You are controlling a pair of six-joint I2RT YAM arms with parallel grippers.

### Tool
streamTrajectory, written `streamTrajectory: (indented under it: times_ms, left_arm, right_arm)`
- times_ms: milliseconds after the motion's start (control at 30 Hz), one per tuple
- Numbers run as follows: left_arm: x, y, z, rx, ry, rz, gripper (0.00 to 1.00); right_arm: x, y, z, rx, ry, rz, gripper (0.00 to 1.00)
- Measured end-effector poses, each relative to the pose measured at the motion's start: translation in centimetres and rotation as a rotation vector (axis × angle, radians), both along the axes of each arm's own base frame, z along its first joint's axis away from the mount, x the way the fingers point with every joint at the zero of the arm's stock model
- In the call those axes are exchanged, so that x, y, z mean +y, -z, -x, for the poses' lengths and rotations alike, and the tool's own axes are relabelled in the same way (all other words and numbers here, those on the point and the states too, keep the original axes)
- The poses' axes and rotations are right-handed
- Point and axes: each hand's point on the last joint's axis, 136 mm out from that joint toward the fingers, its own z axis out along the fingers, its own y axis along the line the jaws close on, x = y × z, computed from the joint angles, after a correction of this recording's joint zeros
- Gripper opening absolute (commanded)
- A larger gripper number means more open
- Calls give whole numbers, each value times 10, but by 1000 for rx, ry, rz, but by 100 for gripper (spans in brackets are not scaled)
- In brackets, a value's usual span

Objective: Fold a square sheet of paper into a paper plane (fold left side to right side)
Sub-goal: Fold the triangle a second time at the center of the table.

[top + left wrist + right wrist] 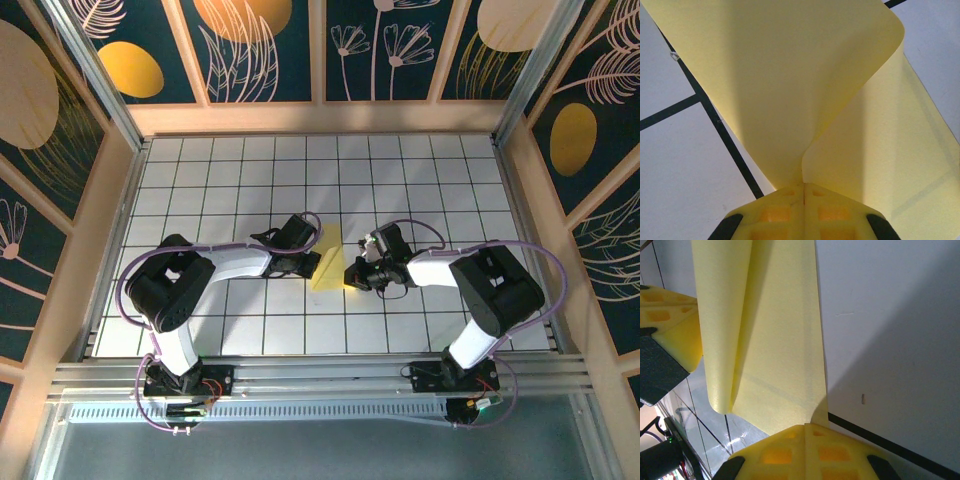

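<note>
White tiles ruled with black grid lines cover the tabletop [200, 180], which is boxed in by dark wall panels [260, 50] painted with orange ovals and pale plant stems. Around the middle of the tabletop, a little closer to the near edge than the far one, the yellow paper [330, 260] sits between the two arms. From above it reads as a narrow tapering strip. Its long axis runs from the near edge toward the far edge, leaning slightly right, with the slim end pointing at the far edge and the wider end toward the arm bases. The left claw [312, 263] meets the paper's left side and the right claw [353, 275] its near right corner. In the left wrist view the yellow fingers are pressed together with the paper coming straight out of the seam between them, so this claw is closed and gripping it. From there the paper fans out and curls over itself, one flap bowed above the other rather than lying flat. In the right wrist view the fingers are likewise closed, pinching a corner of the paper. It stretches away as a long doubled band with a rounded, uncreased fold along its left side, and a yellow finger [675, 335] of the left claw sits just beside that fold.
</note>
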Motion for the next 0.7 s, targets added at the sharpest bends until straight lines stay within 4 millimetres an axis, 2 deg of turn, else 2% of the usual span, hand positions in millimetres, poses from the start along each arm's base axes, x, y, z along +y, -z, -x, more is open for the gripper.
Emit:
streamTrajectory:
  times_ms: [233, 500, 700]
  left_arm:
    - [-3, -1, 0, 2, 6, 13, 0]
    - [-9, -14, -2, -24, 20, 55, 0]
    - [-9, -15, -3, -28, 22, 55, 0]
  right_arm:
    - [0, 0, 0, 1, 0, 0, 0]
    - [0, 0, 0, 1, -1, 0, 0]
    - [0, 0, 0, 1, -1, 0, 0]
